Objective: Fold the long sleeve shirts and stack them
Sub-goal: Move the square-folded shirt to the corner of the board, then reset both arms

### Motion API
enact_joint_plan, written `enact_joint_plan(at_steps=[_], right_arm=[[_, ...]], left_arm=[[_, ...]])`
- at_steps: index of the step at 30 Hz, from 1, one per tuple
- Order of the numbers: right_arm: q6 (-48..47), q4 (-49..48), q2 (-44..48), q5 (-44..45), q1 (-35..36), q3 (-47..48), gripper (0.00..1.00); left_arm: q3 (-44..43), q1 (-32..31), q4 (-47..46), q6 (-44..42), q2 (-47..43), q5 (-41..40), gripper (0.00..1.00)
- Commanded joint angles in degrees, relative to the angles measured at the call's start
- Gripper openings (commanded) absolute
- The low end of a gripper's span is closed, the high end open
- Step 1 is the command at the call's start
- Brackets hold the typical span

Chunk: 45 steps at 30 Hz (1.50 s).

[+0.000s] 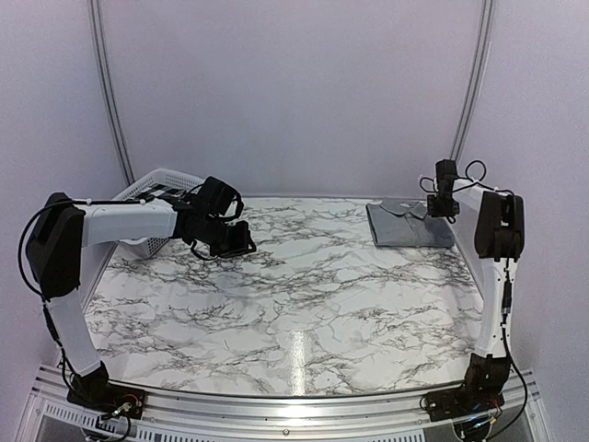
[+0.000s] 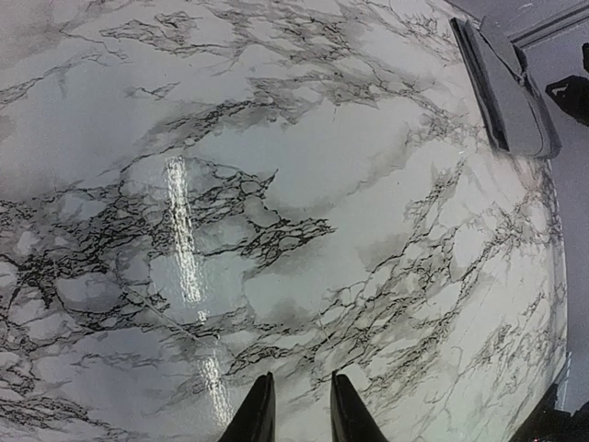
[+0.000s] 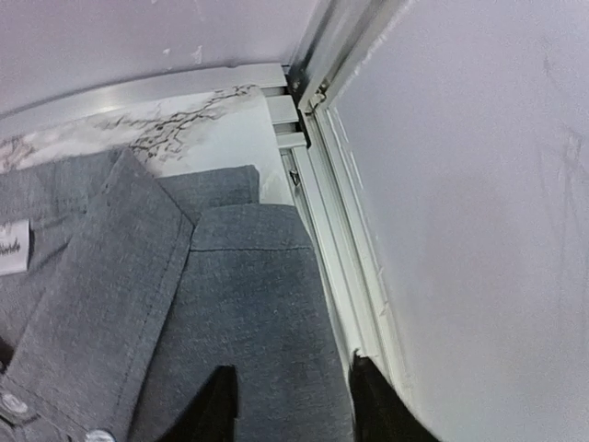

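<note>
The long sleeve shirt [image 1: 409, 226], plain mid-grey, lies folded flat at the far right corner of the marble-patterned table [image 1: 294, 304], its right edge just beside the aluminium rail [image 3: 322, 212] that runs along the wall. In the right wrist view a white neck label [image 3: 11, 247] shows at the left edge, and two pale buttons [image 3: 97, 436] sit along the bottom left. Whether a second shirt lies under the grey one I cannot tell.

The right gripper [image 1: 444, 207] hangs over the right part of the shirt, close to the wall. Its jaws stand moderately apart with the cloth lying flat below them, nothing pinched between.

The left gripper [image 1: 235, 241] hovers above bare marble on the far left half of the table, well apart from the shirt. Its jaws are narrow, a slim gap between the two dark fingertips [image 2: 267, 396], and they hold nothing.

A white slatted basket [image 1: 156, 184] stands at the far left corner, behind the left arm's forearm; the arm hides part of it, so its contents cannot be made out. Between the two grippers only marble shows, with a bright streak of glare down the middle.

Counted: one grey shirt in view, one basket, one label, two buttons, two arms
</note>
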<state>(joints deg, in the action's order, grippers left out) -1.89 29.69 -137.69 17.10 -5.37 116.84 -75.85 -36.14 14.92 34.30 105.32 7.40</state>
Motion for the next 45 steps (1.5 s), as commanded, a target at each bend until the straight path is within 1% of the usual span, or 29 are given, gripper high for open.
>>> enact_joint_plan(at_steps=[1,3,6,8,9,12,16,20,24,27,33,35,37,40,45], right_arm=[[0.6,1.1,1.5,0.9,0.2,3.1,0.51],[0.9,1.3,2.5,1.2,0.3,3.1,0.67],[1.4,1.3,4.8,1.7,0.8,2.1,0.87],[1.5,0.9,6.5,2.3,1.7,0.9,0.97],[1.5,0.5,7.8,2.8,2.3,-0.2,0.98],[1.5,-0.9,11.1,4.5,4.7,-3.3,0.99],[3.6,-3.9,16.8,5.2,10.0,-9.2,0.99],[5.6,-7.9,23.7,6.0,15.6,-17.1,0.99],[7.2,-12.3,31.5,8.1,23.0,-26.2,0.98],[9.6,-14.6,37.4,8.8,28.2,-33.2,0.98],[14.6,-17.6,50.2,7.5,37.1,-47.5,0.99],[15.8,-18.5,54.0,7.2,38.9,-51.4,0.99],[17.5,-19.4,57.8,6.4,40.4,-55.2,0.99],[19.3,-20.0,62.5,5.6,40.9,-59.6,0.98],[19.6,-22.1,68.9,4.8,40.9,-65.3,0.99]], left_arm=[[-1.5,0.3,1.0,-0.2,0.4,-1.3,0.22],[-1.5,0.3,0.9,-0.4,0.1,-1.7,0.23],[-1.4,0.3,0.7,-0.9,-0.5,-2.5,0.24],[-1.4,0.3,0.6,-1.3,-0.9,-3.1,0.24],[-1.4,0.3,0.4,-1.5,-1.2,-3.5,0.24],[-1.3,0.3,0.0,-2.1,-2.0,-4.2,0.25],[0.0,0.3,-1.3,-2.8,-4.0,-5.5,0.25],[1.8,0.3,-2.4,-4.3,-6.9,-7.0,0.25],[4.2,0.3,-3.8,-5.9,-10.4,-9.9,0.26],[5.8,0.3,-4.8,-6.9,-13.0,-11.2,0.29],[9.9,0.3,-6.0,-7.2,-18.3,-13.0,0.38],[11.9,0.2,-6.8,-6.9,-20.2,-13.2,0.44],[14.4,0.1,-7.9,-6.5,-22.5,-13.9,0.53],[18.3,0.0,-9.3,-6.1,-25.9,-15.8,0.74],[23.8,0.0,-11.1,-5.8,-30.7,-18.3,0.94]])
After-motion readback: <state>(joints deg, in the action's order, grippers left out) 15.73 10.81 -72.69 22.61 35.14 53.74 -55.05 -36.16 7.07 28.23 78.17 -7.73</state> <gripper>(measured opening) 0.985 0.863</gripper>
